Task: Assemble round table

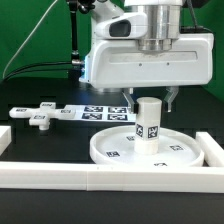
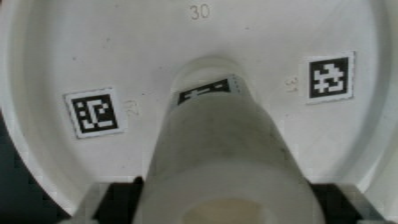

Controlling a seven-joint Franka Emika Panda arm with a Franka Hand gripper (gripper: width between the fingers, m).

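**Q:** Where do the parts lie, and what are the jaws doing?

**A:** The leg [image 1: 149,122] stands upright at the middle of the disc [image 1: 112,150], which rests on the dark surface [image 1: 45,150]. The foot [image 1: 40,118] lies well apart, towards the exterior view's left. The jaws are closed on the leg's top, one on either side. They appear to hold the leg.

**Q:** What could go wrong from here?

**A:** As a judgement, a shift of the jaws would push the leg sideways, tipping it or sliding the disc. Whether the leg is seated in the disc cannot be told.

**Q:** What does each view add?

**A:** Only the exterior view shows the foot and the leg's uprightness. Only the wrist view looks down the leg [image 2: 214,130] onto the disc [image 2: 71,50]. It shows two tags [image 2: 95,112] flanking the leg's base, and the leg centred between the jaws.
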